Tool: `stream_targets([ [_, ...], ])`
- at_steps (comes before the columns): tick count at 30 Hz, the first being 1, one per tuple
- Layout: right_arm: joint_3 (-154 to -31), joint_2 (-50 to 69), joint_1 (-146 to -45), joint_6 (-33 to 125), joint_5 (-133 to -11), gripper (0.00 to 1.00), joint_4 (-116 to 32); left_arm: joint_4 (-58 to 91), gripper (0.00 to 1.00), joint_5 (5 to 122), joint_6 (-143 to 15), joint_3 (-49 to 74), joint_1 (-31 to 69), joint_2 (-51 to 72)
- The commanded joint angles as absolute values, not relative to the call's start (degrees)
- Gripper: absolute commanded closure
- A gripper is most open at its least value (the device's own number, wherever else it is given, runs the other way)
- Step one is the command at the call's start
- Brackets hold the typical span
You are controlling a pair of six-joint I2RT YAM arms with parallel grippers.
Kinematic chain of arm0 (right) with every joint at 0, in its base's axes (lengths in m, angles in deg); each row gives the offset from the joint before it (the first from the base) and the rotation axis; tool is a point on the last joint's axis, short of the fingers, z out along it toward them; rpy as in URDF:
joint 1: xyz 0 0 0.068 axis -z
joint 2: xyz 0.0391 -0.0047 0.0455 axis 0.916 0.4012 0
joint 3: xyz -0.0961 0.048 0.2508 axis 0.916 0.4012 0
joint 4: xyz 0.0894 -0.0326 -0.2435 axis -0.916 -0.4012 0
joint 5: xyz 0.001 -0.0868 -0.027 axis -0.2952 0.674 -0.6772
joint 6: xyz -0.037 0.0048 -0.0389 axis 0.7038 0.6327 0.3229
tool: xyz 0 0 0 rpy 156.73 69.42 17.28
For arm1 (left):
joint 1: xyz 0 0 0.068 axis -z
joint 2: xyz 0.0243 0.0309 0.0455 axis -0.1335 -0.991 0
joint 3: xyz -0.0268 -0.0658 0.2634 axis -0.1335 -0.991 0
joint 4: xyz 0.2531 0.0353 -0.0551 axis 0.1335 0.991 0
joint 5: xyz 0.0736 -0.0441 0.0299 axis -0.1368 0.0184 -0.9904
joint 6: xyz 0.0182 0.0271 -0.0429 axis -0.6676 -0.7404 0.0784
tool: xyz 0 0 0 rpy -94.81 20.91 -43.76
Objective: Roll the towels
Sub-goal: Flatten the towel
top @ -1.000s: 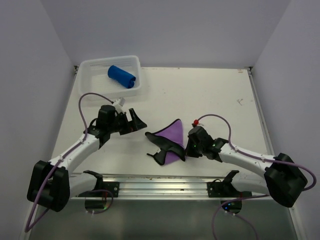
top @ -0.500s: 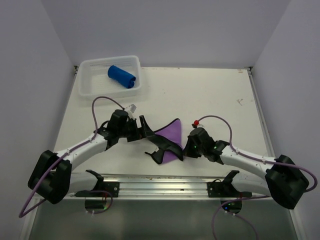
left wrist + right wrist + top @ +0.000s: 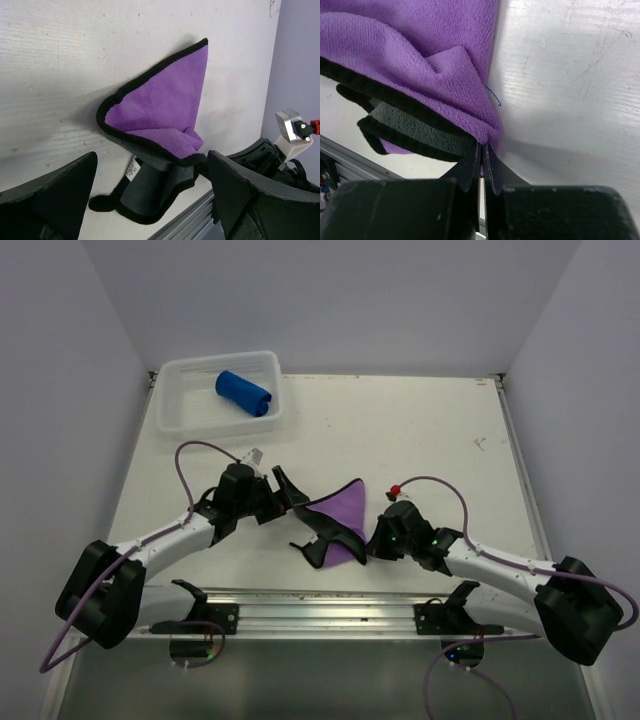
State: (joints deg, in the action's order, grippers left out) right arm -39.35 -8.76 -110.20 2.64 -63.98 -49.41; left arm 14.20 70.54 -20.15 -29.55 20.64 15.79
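As only overhead shows, blue towel (image 3: 243, 393), basket (image 3: 190, 412)

Bright, even light; the purple towel (image 3: 420, 60) casts a soft shadow, and near-lens parts look blurred.

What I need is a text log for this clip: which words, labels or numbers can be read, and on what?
None can be read.
On the white tag of the purple towel: print too small to read.
On the table: a blue pen mark, a squiggle, no letters.
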Motion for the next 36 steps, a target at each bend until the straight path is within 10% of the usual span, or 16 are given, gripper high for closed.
stream_targets([
  [1,-38.2,-10.5,-110.0,2.5,-65.7,1.0,-47.0,10.6,0.05,67.7,-17.8,-28.7,21.2,14.6],
  [12,-36.5,-13.0,-110.0,2.8,-66.5,1.0,-46.6,9.9,0.32,64.3,-18.2,-25.0,22.4,9.0],
  [25,-42.4,-15.1,-110.0,7.3,-66.2,1.0,-53.1,13.9,1.0,61.7,-20.5,-18.5,22.8,8.2],
  [36,-54.3,-13.0,-111.8,11.3,-67.6,1.0,-59.9,26.4,1.0,53.0,-27.5,-9.7,19.5,16.3],
])
